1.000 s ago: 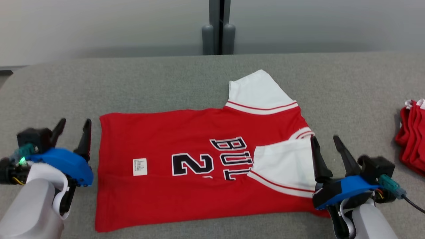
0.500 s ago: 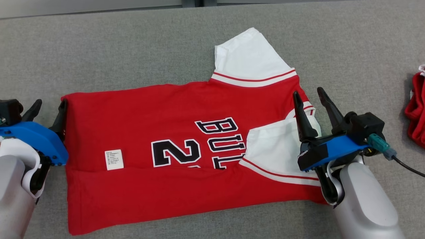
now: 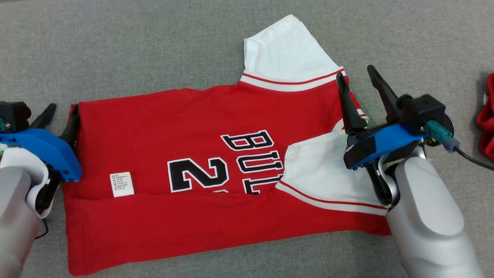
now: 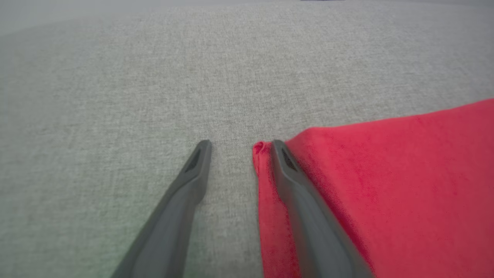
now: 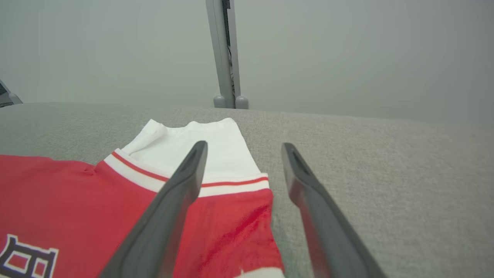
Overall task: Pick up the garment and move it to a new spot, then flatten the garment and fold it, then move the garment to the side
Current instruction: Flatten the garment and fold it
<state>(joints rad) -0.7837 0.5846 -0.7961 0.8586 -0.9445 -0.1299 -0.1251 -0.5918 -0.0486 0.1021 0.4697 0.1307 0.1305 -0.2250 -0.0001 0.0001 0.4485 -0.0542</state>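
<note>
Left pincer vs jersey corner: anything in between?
Nothing foreign. Left wrist view: the left pincer has one finger over the jersey corner and a strip of hem in its gap; the rest of the gap is bare grey surface.

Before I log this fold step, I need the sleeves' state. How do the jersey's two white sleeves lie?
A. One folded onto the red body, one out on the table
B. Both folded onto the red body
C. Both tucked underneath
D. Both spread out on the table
A: the near white sleeve lies folded over the red jersey, covering the end of its lettering, while the far white sleeve lies out on the grey table.
</note>
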